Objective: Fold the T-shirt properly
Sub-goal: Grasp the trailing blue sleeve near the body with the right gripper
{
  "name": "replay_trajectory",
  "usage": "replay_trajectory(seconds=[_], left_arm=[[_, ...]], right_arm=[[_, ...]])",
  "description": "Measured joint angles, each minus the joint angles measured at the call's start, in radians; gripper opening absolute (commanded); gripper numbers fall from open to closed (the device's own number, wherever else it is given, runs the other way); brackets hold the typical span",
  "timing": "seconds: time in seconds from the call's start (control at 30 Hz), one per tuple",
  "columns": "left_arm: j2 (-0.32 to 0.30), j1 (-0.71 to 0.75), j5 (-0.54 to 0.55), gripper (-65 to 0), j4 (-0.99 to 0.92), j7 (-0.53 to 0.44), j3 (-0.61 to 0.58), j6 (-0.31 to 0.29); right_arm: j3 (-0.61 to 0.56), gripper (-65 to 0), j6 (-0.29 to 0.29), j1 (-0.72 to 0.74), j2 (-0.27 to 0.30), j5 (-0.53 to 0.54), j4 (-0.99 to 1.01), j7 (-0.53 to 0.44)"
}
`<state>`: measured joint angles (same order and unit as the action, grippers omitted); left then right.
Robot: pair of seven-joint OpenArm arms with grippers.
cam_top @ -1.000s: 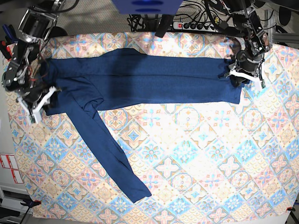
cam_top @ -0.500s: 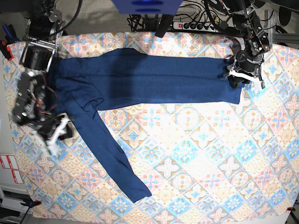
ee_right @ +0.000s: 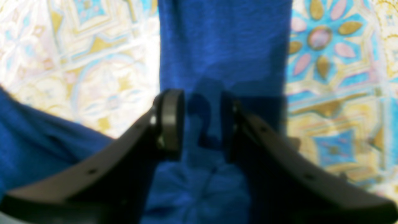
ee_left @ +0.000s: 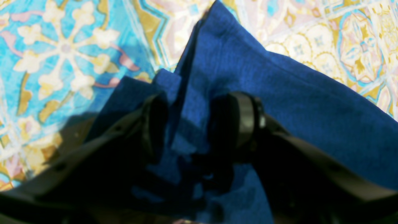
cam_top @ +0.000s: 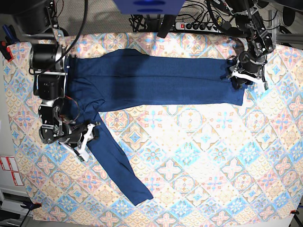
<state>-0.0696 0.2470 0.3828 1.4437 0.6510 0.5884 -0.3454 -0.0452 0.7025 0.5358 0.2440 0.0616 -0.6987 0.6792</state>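
The dark navy T-shirt lies flat across the back of the table, one long sleeve running diagonally toward the front. My left gripper is at the shirt's right-hand end. In the left wrist view it is part open around a raised fold of the shirt. My right gripper hovers at the upper part of the sleeve on the left. In the right wrist view it is open with a narrow gap, and the sleeve and the gripper's shadow show through the gap.
A patterned tablecloth covers the table. A power strip and cables lie along the back edge, next to a blue object. Red-and-white labels sit off the left edge.
My right gripper moved from the shirt's left shoulder end toward the front and right, onto the upper sleeve. My left gripper stayed at the shirt's right end.
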Motion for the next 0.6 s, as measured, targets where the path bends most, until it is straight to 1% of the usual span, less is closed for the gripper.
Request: replay_trajectory(seconds=[0.1, 0.2, 0.37, 0.47, 0.5, 0.6], left_arm=[[0.000, 0.000, 0.000, -34.8, 0.000, 0.001, 0.000, 0.000], [0.000, 0.001, 0.000, -34.8, 0.000, 0.003, 0.000, 0.000], [0.000, 0.002, 0.000, -34.8, 0.001, 0.003, 0.000, 0.000], [0.000, 0.003, 0.000, -34.8, 0.001, 0.003, 0.000, 0.000], [0.000, 0.002, 0.000, -34.8, 0.001, 0.003, 0.000, 0.000], [0.000, 0.002, 0.000, -34.8, 0.001, 0.003, 0.000, 0.000]], right_arm=[[0.001, -37.5, -0.008, 0.024, 0.021, -0.002, 0.029, -0.045], [0.008, -34.4, -0.011, 0.021, 0.022, -0.003, 0.031, -0.059], [0.000, -34.0, -0.007, 0.019, 0.008, -0.002, 0.038, -0.091], [0.000, -34.0, -0.042, 0.019, 0.013, -0.003, 0.038, -0.119], [0.000, -34.0, -0.045, 0.019, 0.016, -0.003, 0.040, -0.126], [0.000, -34.0, -0.079, 0.025, 0.016, 0.002, 0.093, -0.200]])
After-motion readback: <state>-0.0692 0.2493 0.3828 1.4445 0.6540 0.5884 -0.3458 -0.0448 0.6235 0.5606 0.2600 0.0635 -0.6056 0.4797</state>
